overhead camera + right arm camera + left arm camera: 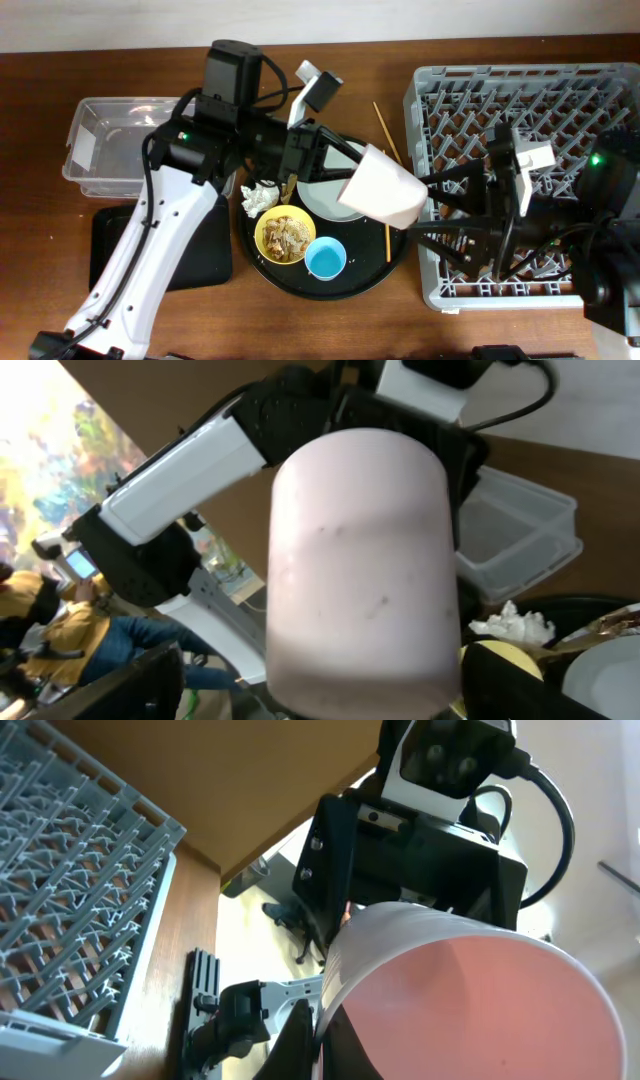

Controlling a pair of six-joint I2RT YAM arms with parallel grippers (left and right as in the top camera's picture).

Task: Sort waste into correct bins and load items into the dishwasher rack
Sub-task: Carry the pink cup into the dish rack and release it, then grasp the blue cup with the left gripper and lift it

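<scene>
While it hangs tilted, smooth cylindrical pink cup (383,186), left pincer (325,1038) pinching its rim, right pincer (418,210) spread.

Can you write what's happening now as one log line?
left gripper: shut on pink cup, midair | right gripper: open, facing cup, over dishwasher rack

We see the pink cup (470,1010) close up at the near right, its open mouth turned toward us. Just behind it stands a black-and-white arm (410,860). At our left, the grey rack (70,870) rests on the brown tabletop (190,930).
</scene>
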